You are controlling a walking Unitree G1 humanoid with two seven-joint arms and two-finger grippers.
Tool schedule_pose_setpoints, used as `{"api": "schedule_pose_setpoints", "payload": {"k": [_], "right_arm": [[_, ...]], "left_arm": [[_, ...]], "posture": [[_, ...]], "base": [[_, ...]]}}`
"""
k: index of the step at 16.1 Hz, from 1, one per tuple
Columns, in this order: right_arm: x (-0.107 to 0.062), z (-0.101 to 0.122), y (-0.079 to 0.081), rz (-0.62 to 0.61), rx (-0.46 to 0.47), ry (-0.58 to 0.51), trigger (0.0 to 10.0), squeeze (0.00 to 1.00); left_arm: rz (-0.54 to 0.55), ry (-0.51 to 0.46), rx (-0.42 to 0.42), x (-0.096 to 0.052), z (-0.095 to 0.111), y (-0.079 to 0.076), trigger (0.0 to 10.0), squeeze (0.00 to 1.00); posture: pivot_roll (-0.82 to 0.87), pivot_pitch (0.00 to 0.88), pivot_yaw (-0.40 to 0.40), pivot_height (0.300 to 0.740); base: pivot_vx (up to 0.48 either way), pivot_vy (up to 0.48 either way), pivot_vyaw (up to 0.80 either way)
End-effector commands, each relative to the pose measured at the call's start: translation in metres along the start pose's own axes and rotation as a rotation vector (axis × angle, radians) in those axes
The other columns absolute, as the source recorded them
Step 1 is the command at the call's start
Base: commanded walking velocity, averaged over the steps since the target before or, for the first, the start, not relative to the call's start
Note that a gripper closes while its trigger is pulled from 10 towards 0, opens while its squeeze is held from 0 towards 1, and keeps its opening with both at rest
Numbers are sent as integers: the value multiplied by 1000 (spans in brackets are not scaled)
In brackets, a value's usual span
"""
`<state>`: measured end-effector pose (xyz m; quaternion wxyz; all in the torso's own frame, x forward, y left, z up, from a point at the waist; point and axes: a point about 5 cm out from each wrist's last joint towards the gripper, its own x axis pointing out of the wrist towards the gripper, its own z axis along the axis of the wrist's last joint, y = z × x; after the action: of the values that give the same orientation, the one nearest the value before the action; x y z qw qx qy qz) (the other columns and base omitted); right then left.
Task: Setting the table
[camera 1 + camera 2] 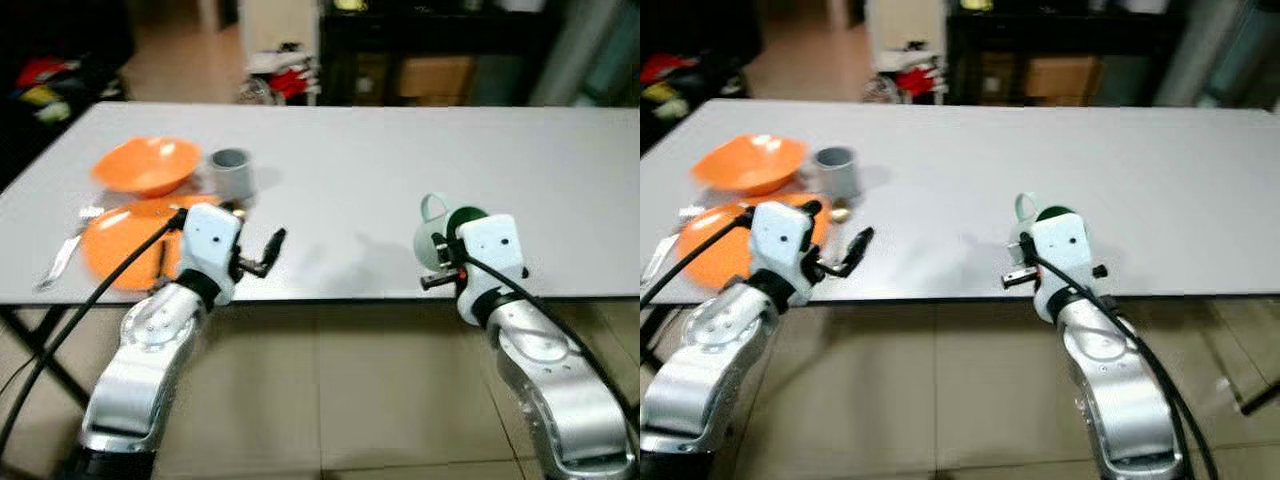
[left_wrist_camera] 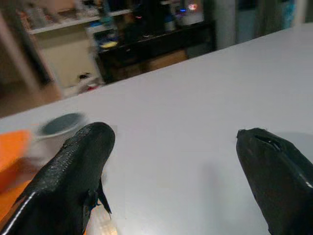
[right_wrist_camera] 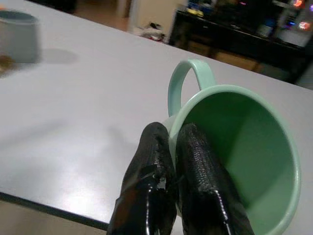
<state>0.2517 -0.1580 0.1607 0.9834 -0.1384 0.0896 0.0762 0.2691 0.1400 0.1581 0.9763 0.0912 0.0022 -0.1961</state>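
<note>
So on the left an orange bowl (image 1: 146,164), orange plate (image 1: 118,245) and grey cup (image 1: 232,172) are grouped like one place setting. Left gripper (image 2: 176,161) hovers nearby, fingers spread. Right gripper (image 3: 173,166) pinches the green mug (image 3: 234,152) by its rim, probably carrying it.

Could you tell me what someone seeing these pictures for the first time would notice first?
Most striking is the mint green mug, pinched by its rim in the right gripper near the front edge of the white table. Next come the orange bowl and orange plate at the table's left, with a grey cup beside the bowl. The left gripper hovers open over the table by the plate.
</note>
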Motion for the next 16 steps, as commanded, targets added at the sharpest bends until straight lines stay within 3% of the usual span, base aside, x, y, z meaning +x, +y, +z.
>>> {"api": "schedule_pose_setpoints", "payload": {"k": [1,8,16], "right_arm": [[1,6,-3,-7,-6,-17,10000,0],[-3,6,-9,-25,-5,-19,10000,0],[1,12,-3,40,-18,-53,10000,0]], "left_arm": [[1,4,14,0,0,1,10000,0],[-6,0,9,4,1,-1,10000,0],[18,-2,19,3,2,5,10000,0]], "posture": [[33,0,12,740],[12,0,26,740],[33,0,13,740]], "base": [[334,0,-556],[330,0,-800],[325,0,0]]}}
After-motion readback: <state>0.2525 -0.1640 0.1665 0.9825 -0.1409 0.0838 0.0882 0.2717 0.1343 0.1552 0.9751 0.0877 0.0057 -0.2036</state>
